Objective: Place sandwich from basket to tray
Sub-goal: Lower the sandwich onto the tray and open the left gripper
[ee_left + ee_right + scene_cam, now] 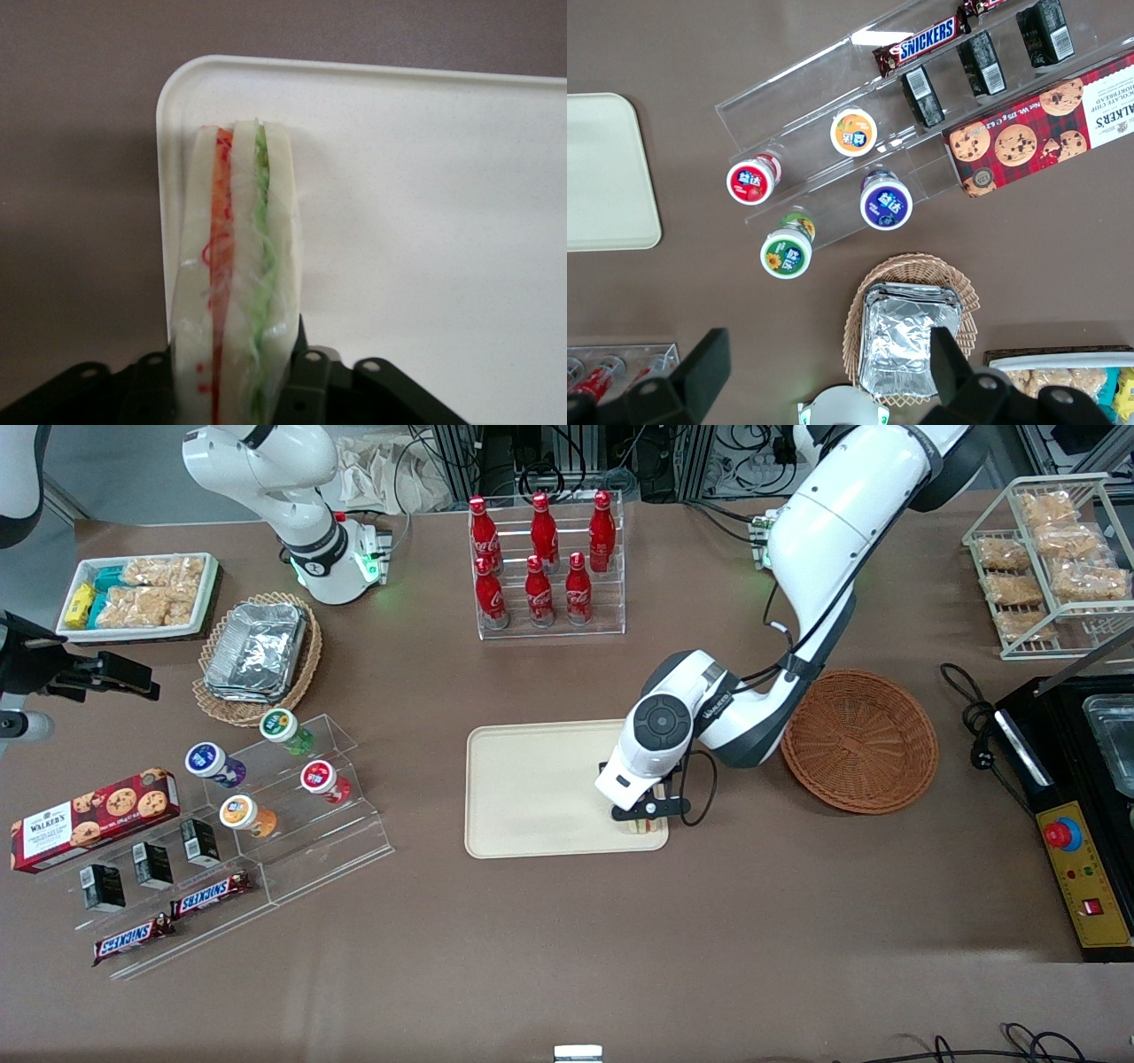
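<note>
The sandwich is a pale wedge with orange-red and green filling. It stands on its edge at the corner of the cream tray that is nearest the front camera and toward the working arm's end. My left gripper is directly above it, shut on the sandwich. In the left wrist view the sandwich fills the gap between the black fingers, with the tray under it. I cannot tell if it touches the tray. The reddish-brown basket sits empty beside the tray, toward the working arm's end.
A rack of red bottles stands farther from the camera than the tray. Toward the parked arm's end are a lacy basket of foil packets and an acrylic shelf of cups. A black control box and wire snack rack lie past the basket.
</note>
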Motion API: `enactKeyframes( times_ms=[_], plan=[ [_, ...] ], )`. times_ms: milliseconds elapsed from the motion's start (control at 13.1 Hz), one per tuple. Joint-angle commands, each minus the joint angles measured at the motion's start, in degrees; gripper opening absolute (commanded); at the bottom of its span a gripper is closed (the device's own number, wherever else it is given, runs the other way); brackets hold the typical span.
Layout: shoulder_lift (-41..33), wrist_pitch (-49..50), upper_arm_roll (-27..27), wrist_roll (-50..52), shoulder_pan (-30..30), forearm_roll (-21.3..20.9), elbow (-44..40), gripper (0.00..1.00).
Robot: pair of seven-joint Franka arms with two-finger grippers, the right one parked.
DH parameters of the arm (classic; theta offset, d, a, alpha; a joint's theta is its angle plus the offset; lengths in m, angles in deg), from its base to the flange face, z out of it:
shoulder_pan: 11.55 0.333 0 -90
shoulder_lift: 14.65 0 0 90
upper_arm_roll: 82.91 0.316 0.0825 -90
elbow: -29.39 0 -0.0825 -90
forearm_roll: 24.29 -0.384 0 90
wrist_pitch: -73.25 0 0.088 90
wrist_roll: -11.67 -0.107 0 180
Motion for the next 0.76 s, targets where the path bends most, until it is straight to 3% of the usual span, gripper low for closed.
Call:
enactKeyframes(
  times_ms=[0, 533, 686],
  plan=[
    [0.50, -0.58, 0.24, 1.64, -0.68, -1.31, -0.33, 1.00],
    [-1.50, 0.99, 0.24, 1.46, 0.11, -1.31, -0.86, 1.00],
    [-6.50, 6.07, 2.68, 3.99, -0.58, -4.36, -1.12, 1.00]
  ],
)
